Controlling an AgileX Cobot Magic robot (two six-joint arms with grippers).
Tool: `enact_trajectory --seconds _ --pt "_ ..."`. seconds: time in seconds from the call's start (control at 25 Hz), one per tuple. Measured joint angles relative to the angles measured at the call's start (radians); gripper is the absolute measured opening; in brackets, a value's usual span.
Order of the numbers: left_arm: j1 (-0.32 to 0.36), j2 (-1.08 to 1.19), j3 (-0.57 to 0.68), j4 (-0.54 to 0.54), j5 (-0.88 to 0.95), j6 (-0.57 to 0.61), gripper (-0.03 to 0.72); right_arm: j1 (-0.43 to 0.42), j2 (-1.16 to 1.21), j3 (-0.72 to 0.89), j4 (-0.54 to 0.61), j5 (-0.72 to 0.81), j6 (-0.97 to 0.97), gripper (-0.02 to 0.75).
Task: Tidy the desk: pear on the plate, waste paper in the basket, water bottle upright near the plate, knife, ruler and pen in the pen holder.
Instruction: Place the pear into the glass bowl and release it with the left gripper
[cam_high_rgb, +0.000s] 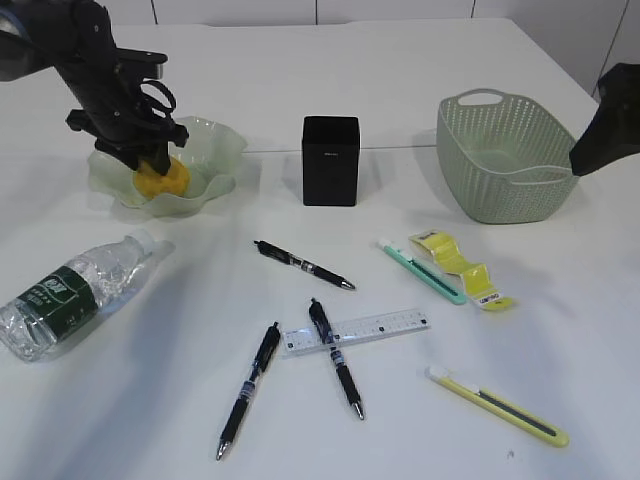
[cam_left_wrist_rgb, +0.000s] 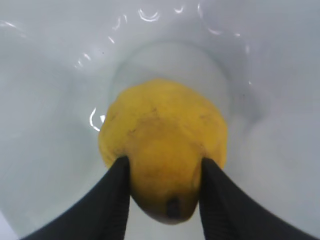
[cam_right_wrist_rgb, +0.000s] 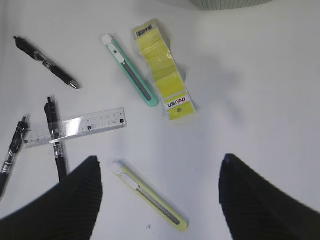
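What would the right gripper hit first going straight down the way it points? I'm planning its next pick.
Probably bare desk, just right of the yellow knife. The right gripper is open and empty, and the knife lies between its fingers left of centre. Depth is unclear, so it might clip the knife.

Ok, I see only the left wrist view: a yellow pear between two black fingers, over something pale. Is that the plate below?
Observer: Yes. The exterior view shows the left end effector holding the pear down inside the plate, the ruffled green dish.
Operator: Good. And the water bottle, does it stand?
Observer: No, the water bottle lies on its side on the desk, in front of the plate.
Operator: Is the right end effector busy?
Observer: No. The right end effector is open and holds nothing; its camera looks down on a yellow knife and the ruler.
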Motion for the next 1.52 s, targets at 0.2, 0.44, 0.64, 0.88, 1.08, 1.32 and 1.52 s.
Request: enact_trajectory --seconds 0.2,0.44,0.64,0.88,1.08,1.32,1.52 --pt "0.000 0.000 0.000 0.000 0.000 0.000 0.287 0.000 0.000 0.000 0.000 -0.001 0.000 0.567" --pt "0.006 0.000 0.000 -0.001 0.002 0.000 0.289 0.000 0.000 0.000 0.000 -0.001 0.000 0.568" --pt "0.009 0.000 0.000 -0.001 0.015 0.000 0.298 0.000 0.000 0.000 0.000 -0.004 0.000 0.567" --pt "0.009 0.000 -0.002 0.002 0.022 0.000 0.356 0.000 0.000 0.000 0.000 -0.006 0.000 0.568" --pt "0.011 0.000 -0.002 0.002 0.023 0.000 0.442 0.000 0.000 0.000 0.000 -0.005 0.000 0.568" --pt "0.011 0.000 -0.002 0.002 0.020 0.000 0.458 0.000 0.000 0.000 0.000 0.002 0.000 0.567" --pt "0.011 -0.012 -0.002 0.002 0.018 0.000 0.458 0.000 0.000 0.000 0.000 0.008 0.000 0.566"
